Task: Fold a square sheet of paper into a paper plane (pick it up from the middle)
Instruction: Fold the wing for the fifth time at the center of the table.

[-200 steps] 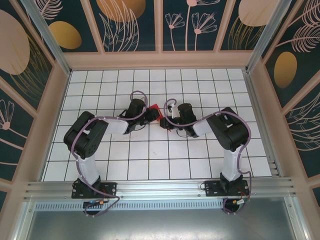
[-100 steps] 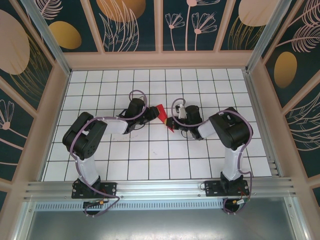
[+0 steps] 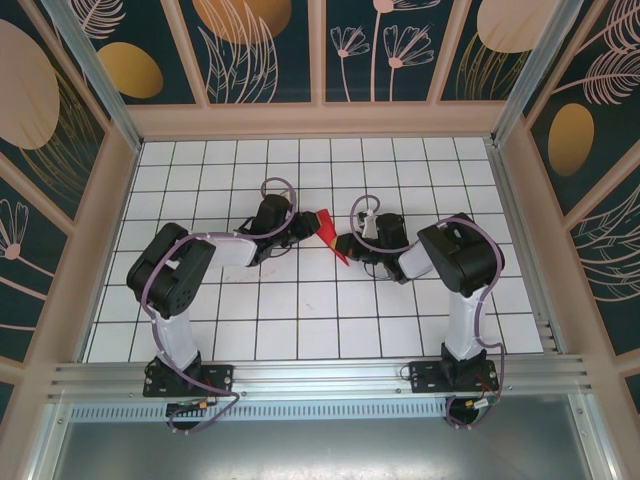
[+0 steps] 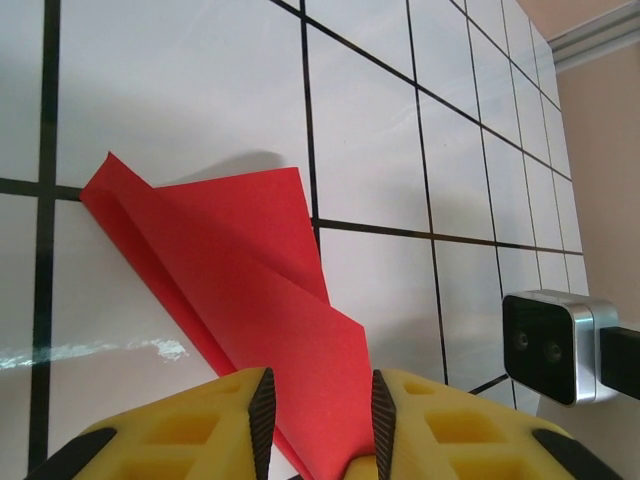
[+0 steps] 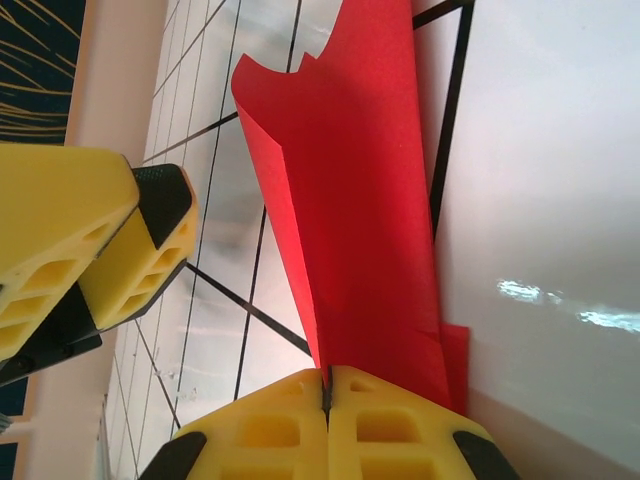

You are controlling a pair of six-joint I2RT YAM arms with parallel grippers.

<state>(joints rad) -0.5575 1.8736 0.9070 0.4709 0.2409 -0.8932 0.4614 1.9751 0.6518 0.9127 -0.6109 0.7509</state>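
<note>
Top external view: white gridded table (image 3: 250,330), floral-panelled walls (image 3: 260,50); right pincer (image 5: 327,378) clamped on red paper (image 3: 324,221), left pincer (image 4: 318,400) apart.

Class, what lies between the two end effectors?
The folded red paper spans that gap in the top view, pinched by the right end effector and reaching toward the left end effector.

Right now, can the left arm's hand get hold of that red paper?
Probably yes. The folded red paper lies just beyond the open fingers of the left hand, with nothing in the way. The right hand pinches it from the other side, which may steady it.
</note>
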